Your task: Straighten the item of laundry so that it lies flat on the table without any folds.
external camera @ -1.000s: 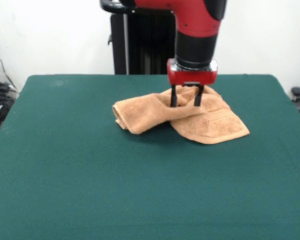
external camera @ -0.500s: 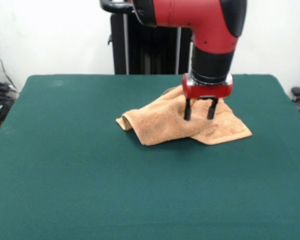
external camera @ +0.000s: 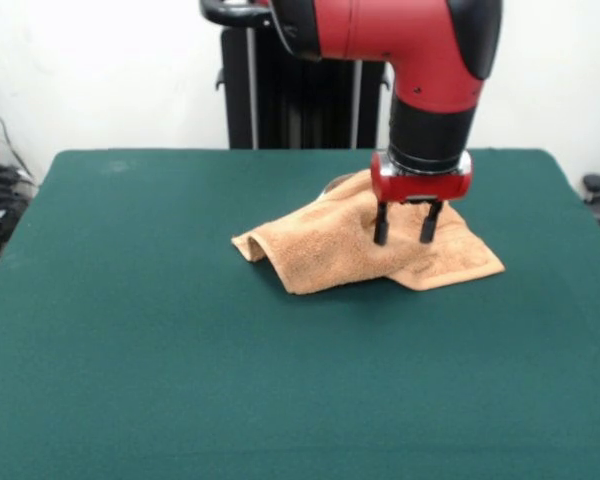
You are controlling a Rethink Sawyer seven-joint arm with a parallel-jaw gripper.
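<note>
Toward the far edge of the surface point(external camera: 130, 380), somewhat nearer its right-hand side in the front view, the towel point(external camera: 360, 250) is lying in a loose heap — not flat. One layer is folding over another: an upper flap is running from a rolled, bunched corner on the left across to the middle, and a lower layer with a woven band is sticking out beneath it on the right. The claw point(external camera: 406, 238) is hanging straight down over the towel's right half, its two dark fingers point(external camera: 381, 226) standing apart and open, gripping nothing; their tips are sitting at or just above the cloth, and contact is hard to judge. So the job is looking well short of done — the overlap is needing to be peeled back, the curled left corner drawn out, and the far part, hidden behind the claw, checked for more folds. Plenty of bare surface is lying around the towel for spreading it.
</note>
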